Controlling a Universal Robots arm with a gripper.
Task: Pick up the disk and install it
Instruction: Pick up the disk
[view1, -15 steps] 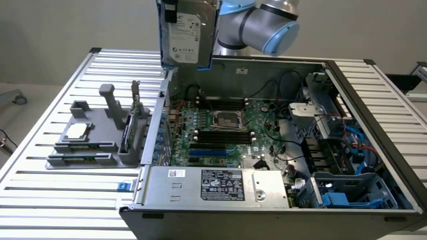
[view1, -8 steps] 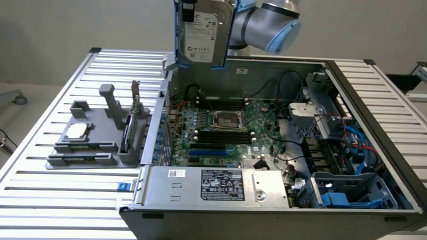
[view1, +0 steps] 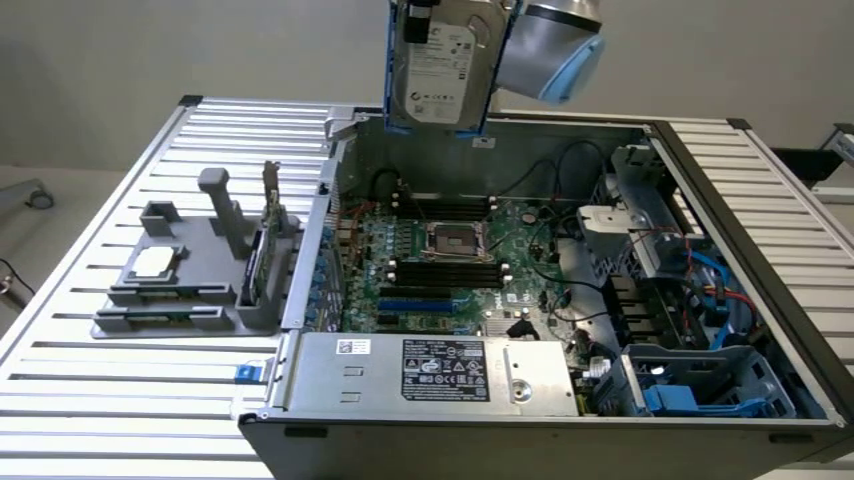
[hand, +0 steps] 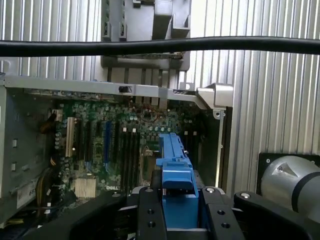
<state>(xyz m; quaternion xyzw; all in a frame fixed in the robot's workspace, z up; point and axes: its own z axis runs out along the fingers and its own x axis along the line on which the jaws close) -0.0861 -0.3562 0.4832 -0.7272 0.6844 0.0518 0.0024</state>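
One open computer case (view1: 561, 140) is seen lying on its side. Inside it a green motherboard (view1: 441, 260) is mounted, with a single processor socket (view1: 447, 238) at its middle. At the case's near wall a silver power supply box (view1: 427, 370) with a black-and-white label is seated. A blue-and-grey drive cage (view1: 694, 385) is fitted in the corner of the case beside that box, toward the exterior view's right.

One disk (view1: 441, 70) is held upright in the air above the far wall of the case. Its white label is turned toward the exterior camera, and two blue carrier rails are counted along its edges. In the wrist view the gripper (hand: 181, 210) is shown clamped on the blue carrier. A black finger (hand: 150, 215) is pressed to each side of it, and the motherboard is visible below.

Outside the case, at the exterior view's left, one grey fixture (view1: 187, 300) is placed, in which one small square silver chip (view1: 151, 262) and one upright card (view1: 274, 240) are kept.

Everything is carried by a slatted aluminium table (view1: 80, 400). A plain pale wall (view1: 134, 50) is seen behind the case.
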